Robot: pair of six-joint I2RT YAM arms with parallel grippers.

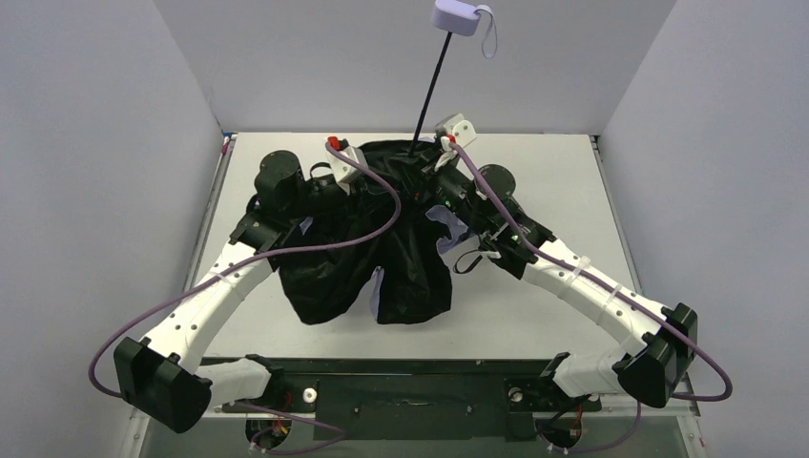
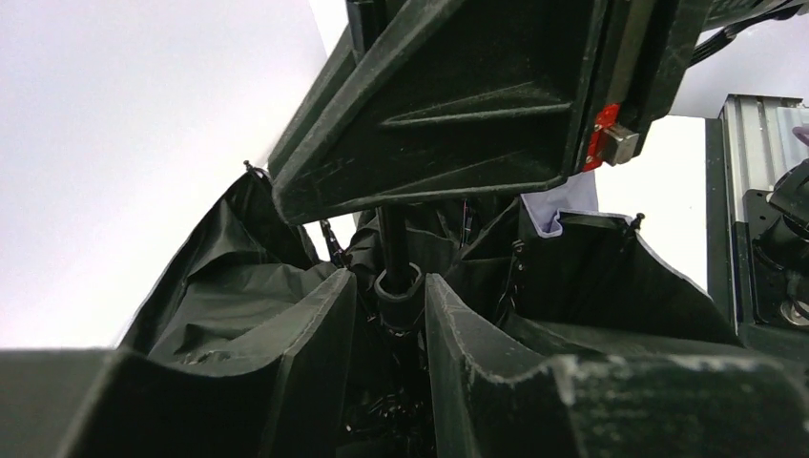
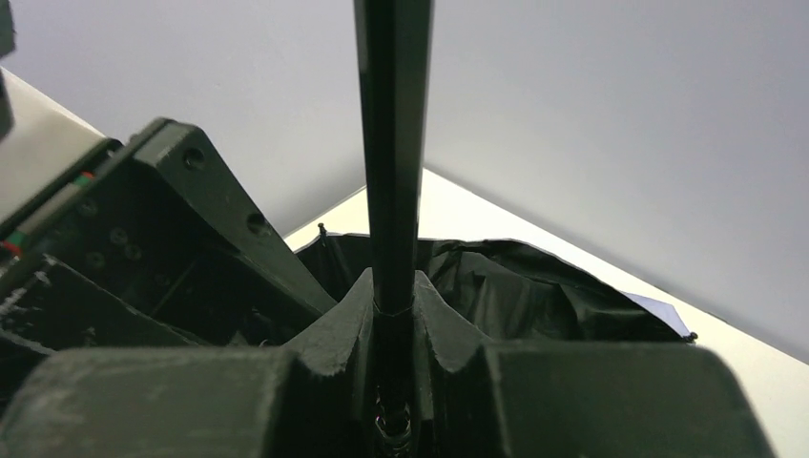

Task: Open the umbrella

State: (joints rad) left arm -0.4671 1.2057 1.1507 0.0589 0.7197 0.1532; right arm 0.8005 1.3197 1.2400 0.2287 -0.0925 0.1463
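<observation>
Black fabric of the umbrella lies slack on the surface, and its shaft rises steeply; my right tool is clamped on this shaft. My left tool, jaws apart, brackets the runner just below.

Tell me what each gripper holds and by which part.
Right gripper: umbrella, clamped by its shaft just above the canopy. Left gripper: jaws flank the shaft's collar; grip cannot be told.

The flat white surface carries a compact folding umbrella, its black fabric canopy slumped in a crumpled heap across the middle, underside up. Small pale lavender patches show along the heap's near edge. Its thin black shaft rises from the heap's far side.
</observation>
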